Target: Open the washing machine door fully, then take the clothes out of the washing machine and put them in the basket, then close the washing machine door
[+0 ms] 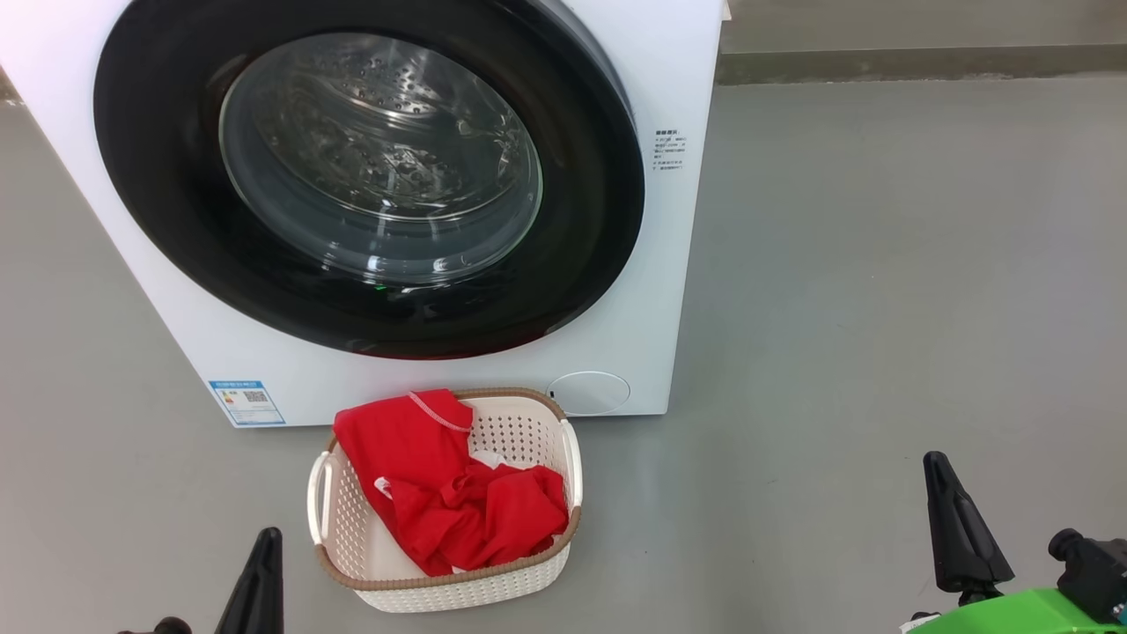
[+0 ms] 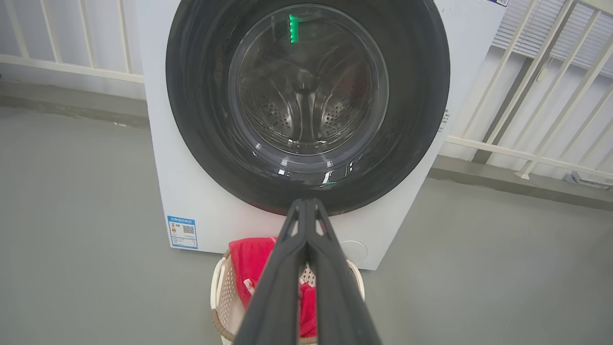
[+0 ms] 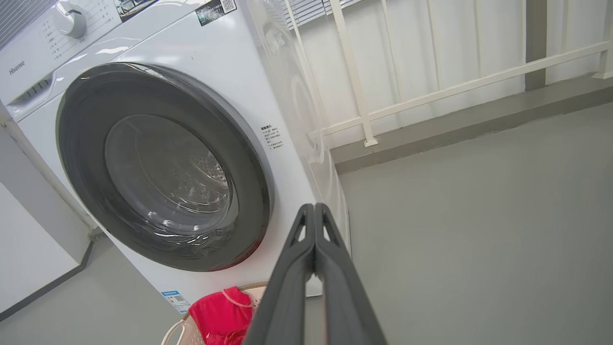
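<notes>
head view: door (image 1: 379,158) shut, clothes (image 1: 440,497) in basket (image 1: 518,431)

The left gripper (image 1: 264,550) was a slim matte-black wedge tapering to a sharp point in the head view. The right gripper (image 1: 940,480) had the same pointed black form, widening toward its base. By that base sat a bright green housing (image 1: 1021,615) and a stubby black fitting (image 1: 1087,563) with a rounded cap. In the wrist views the long fingers (image 2: 282,287) were smooth and dark grey, each with a narrow triangular cut-out near its tip.
</notes>
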Motion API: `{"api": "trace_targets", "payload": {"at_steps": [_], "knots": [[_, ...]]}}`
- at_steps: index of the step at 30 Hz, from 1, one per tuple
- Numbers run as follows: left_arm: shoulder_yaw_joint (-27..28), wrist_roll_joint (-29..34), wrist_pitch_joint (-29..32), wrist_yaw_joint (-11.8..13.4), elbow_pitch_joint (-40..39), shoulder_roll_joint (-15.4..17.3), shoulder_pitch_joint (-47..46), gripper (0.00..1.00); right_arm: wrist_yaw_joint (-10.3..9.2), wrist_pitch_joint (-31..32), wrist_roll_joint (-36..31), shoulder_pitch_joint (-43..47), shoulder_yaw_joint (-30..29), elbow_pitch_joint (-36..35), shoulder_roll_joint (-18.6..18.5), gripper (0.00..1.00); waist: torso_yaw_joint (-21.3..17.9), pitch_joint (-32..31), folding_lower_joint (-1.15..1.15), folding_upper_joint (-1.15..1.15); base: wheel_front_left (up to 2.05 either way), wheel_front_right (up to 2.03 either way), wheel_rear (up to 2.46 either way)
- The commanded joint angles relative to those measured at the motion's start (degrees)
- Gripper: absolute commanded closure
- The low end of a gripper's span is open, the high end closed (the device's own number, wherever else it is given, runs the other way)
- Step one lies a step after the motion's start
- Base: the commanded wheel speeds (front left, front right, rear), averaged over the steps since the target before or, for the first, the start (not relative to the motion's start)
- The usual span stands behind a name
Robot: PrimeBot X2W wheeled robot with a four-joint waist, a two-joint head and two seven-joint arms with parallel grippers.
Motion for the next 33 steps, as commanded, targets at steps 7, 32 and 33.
{"api": "trace_targets", "payload": {"at_steps": [7,32,33], "knots": [[0.63,-5.51,1.32,-0.07,-0.85,0.51,-2.42,1.0,-0.01,1.2,4.86,-2.66,-0.14,-0.73,-0.69,1.0,-0.07,0.15,-0.01,0.0,0.0,0.0,0.0],[1.07,-21.91,5.43,-0.15,0.51,0.45,-4.38,1.0,-0.02,5.34,19.12,-4.87,-0.39,0.99,-1.09,1.0,-0.31,0.63,-0.01,0.0,0.0,0.0,0.0],[1.09,-22.57,5.59,-0.15,0.57,0.45,-4.46,1.0,-0.02,5.51,19.68,-4.96,-0.4,1.06,-1.11,1.0,-0.32,0.65,-0.01,0.0,0.0,0.0,0.0]]}}
